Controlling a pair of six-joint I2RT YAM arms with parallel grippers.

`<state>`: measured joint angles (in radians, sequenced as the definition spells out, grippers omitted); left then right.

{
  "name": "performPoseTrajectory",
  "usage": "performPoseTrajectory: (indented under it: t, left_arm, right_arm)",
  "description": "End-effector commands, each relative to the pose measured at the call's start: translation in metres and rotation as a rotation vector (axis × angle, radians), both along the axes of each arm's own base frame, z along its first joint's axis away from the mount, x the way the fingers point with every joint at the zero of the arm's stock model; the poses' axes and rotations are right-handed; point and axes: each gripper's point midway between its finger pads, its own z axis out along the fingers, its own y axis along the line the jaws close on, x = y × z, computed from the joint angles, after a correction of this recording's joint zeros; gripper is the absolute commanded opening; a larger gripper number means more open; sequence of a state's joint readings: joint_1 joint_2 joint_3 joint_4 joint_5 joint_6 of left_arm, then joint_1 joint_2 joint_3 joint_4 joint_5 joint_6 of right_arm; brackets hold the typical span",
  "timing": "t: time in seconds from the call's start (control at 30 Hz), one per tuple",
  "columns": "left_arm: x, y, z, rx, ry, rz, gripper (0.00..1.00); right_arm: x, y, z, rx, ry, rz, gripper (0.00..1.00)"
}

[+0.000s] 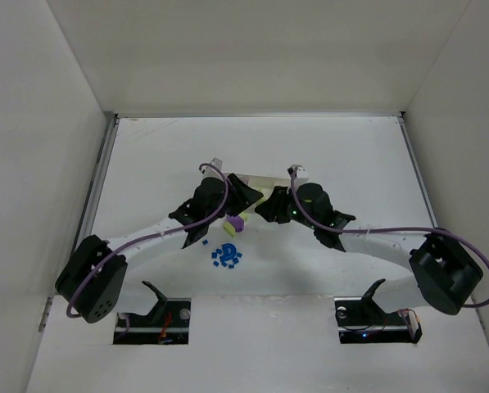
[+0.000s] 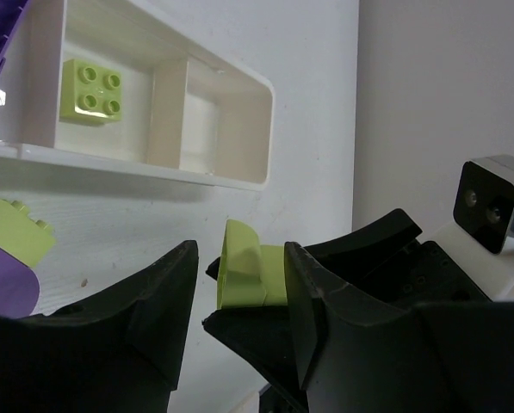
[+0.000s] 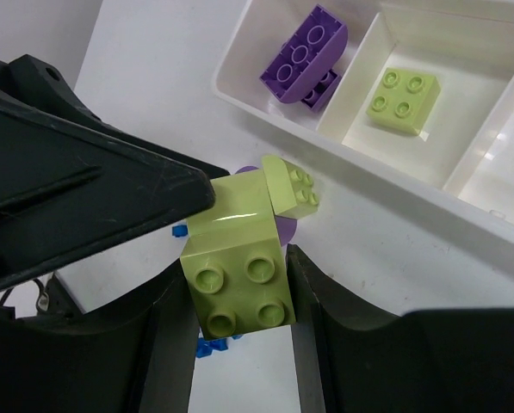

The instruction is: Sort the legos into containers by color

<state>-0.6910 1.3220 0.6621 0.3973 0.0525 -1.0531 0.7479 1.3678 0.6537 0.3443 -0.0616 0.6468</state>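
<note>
Right wrist view: right gripper (image 3: pixel 239 267) sat at bottom of frame, pincer clamped on a yellow-green brick (image 3: pixel 244 297), studs toward the lens. Just beyond it, a two-colour pair (image 3: pixel 289 185) lay on the table, yellow-green over purple. Tiny blue pieces (image 3: pixel 209 347) showed under the held brick. Farther, at upper right, was the white tray (image 3: pixel 236 64): a purple brick (image 3: pixel 304 56) in the leftmost compartment in view, a yellow-green 2x2 (image 3: pixel 403 99) in the next.

Left wrist view: left gripper (image 2: pixel 241 251) had its pincer apart, the held brick in the gap, with daylight on the frame-left side. Contact on the other side could not be told.

Top external view: both grippers met at mid-table (image 1: pixel 350 164), in front of the tray, blue pieces nearer the bases.
</note>
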Motion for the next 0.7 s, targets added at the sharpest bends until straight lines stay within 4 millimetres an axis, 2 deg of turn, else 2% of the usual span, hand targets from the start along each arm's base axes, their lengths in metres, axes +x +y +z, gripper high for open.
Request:
performPoseTrajectory:
  t: [0.0, 0.5, 0.67]
  left_arm:
    - [0.0005, -0.0059, 0.0036, -0.035, -0.014, -0.005, 0.40]
    - [-0.0018, -0.0043, 0.0088, -0.065, -0.033, 0.006, 0.09]
    - [-0.0020, 0.0016, 0.0030, -0.060, -0.028, 0.016, 0.05]
  right_arm:
    - [0.0090, 0.0098, 0.0249, 0.035, -0.066, -0.001, 0.26]
    - [0.0129, 0.0127, 0.0180, 0.029, -0.047, -0.020, 0.28]
    - [0.0146, 0.0114, 0.0217, 0.032, -0.056, -0.032, 0.40]
